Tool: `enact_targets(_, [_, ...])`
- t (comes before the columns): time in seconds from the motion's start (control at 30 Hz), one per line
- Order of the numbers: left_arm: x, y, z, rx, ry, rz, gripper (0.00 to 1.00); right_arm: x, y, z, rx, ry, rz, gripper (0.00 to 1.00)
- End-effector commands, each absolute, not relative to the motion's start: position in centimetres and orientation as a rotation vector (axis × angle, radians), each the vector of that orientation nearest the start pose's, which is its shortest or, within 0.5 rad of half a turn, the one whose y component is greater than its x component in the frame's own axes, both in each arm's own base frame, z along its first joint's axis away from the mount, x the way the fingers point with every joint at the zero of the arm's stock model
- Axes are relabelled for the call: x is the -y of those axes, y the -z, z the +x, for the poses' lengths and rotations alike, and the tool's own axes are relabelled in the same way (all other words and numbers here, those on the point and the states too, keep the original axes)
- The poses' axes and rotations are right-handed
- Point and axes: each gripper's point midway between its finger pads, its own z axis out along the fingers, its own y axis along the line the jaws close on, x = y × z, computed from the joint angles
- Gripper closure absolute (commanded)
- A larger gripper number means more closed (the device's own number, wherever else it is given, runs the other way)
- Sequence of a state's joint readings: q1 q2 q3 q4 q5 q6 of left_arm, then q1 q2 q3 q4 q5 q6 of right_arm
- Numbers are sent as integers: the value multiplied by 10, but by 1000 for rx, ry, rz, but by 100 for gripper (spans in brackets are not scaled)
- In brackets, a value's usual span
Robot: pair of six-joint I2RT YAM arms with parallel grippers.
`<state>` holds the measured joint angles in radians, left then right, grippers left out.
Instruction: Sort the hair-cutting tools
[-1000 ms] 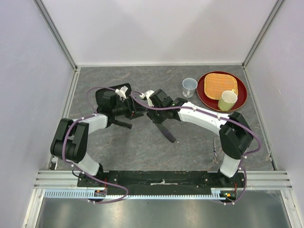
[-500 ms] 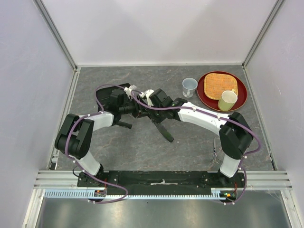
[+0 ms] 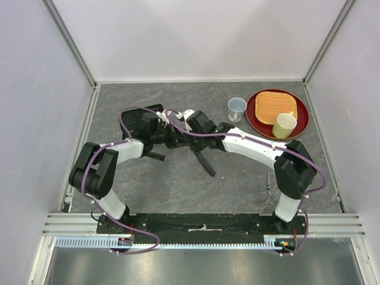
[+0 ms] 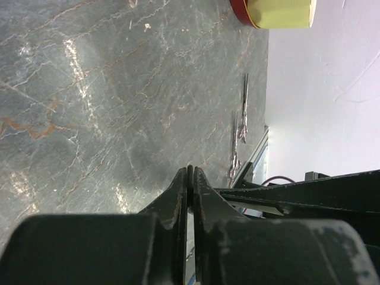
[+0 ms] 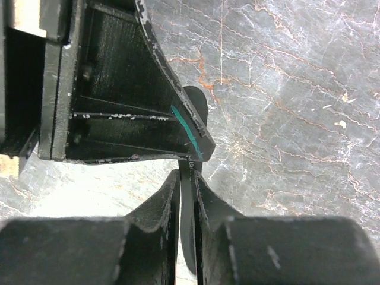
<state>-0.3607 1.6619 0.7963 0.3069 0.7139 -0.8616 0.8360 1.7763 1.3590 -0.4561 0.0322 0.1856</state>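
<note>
The right gripper [image 5: 187, 178] is pinching a comb [image 3: 206, 165] between its two fingers. The comb is standing on its thin edge in this grip. It is reaching out a little past the fingertips and also running back behind them. In the top view its long free part is slanting away from the gripper, over the table [image 3: 178, 184]; I cannot tell if it is touching the surface.

The left gripper [image 4: 190, 178] is meeting the right one tip to tip. Its fingers are drawn together, and nothing is sitting between the tips. In the right wrist view one left finger [image 5: 136, 119] is touching the comb just in front of the right fingertips.

Two scissors [image 4: 244, 107] are lying far ahead of the left fingertips, beside the wall and well apart from both grippers. A yellow cup [image 4: 279, 12] is standing farther ahead.
</note>
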Motion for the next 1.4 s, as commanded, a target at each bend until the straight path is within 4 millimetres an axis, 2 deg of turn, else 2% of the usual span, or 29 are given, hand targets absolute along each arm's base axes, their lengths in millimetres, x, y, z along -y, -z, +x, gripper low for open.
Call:
enact_targets(0.0, [273,-130,330,-2268,1412,-36,98,-349,-139,312,-2286,-463,-704,83])
enact_targets(0.07, [273,-130,330,-2273,1411,-39,98,-349,-140,311,-2291,-469,-693,80])
enact_targets(0.13, [272,-131,331,-2288,1392,-32,98,-349,-145,313,-2292,-471,-663,69])
enact_targets(0.17, [271,-132,333,-2290,1373,-32,98,-345,-145,313,-2308,-459,-652,57])
enact_targets(0.23, [269,-140,335,-2282,1347,-10,98,-343,-155,318,-2299,-441,-613,47])
enact_targets(0.27, [268,-147,340,-2267,1324,-6,98,-339,-160,320,-2301,-435,-582,36])
enact_targets(0.37, [259,-154,347,-2271,1233,-1,98,-327,-186,328,-2255,-402,-497,21])
enact_targets(0.47, [250,-185,363,-2202,1176,17,98,-309,-215,340,-2203,-376,-379,10])
enact_targets(0.5, [246,-189,364,-2209,1160,14,98,-303,-228,341,-2179,-384,-343,8])
enact_targets(0.57, [238,-211,373,-2175,1130,1,98,-288,-241,350,-2154,-373,-257,2])
enact_targets(0.63, [228,-229,382,-2140,1104,-14,98,-277,-259,352,-2123,-395,-182,2])
enact_targets(0.67, [224,-249,387,-2097,1092,-10,98,-270,-264,356,-2110,-394,-147,2])
enact_targets(0.7, [220,-256,389,-2093,1083,-22,98,-265,-275,356,-2087,-412,-109,2])
enact_targets(0.73, [213,-265,393,-2071,1071,-39,98,-262,-280,357,-2074,-421,-90,2])
enact_targets(0.77, [209,-284,394,-2031,1070,-41,98,-259,-288,361,-2051,-434,-64,2])
enact_targets(0.9, [192,-321,398,-1951,1083,-118,98,-251,-319,363,-1956,-496,3,2])
enact_targets(0.97, [180,-339,400,-1907,1079,-169,98,-240,-324,371,-1940,-499,101,2])
enact_targets(1.07, [156,-365,398,-1859,1049,-252,98,-234,-331,380,-1914,-600,195,2])
enact_targets(1.17, [141,-389,390,-1805,1083,-319,98,-250,-343,382,-1871,-762,173,2])
enact_targets(1.2, [139,-395,387,-1793,1101,-331,98,-256,-343,382,-1871,-795,156,2])
enact_targets(1.23, [138,-404,381,-1773,1125,-330,98,-266,-351,380,-1851,-867,118,2])
enact_targets(1.27, [138,-409,378,-1763,1152,-354,98,-268,-355,382,-1833,-892,123,2])
enact_targets(1.33, [138,-415,373,-1754,1172,-373,98,-286,-364,371,-1813,-1024,37,2])
enact_targets(1.37, [138,-418,371,-1759,1192,-397,98,-290,-373,372,-1771,-1067,23,2])
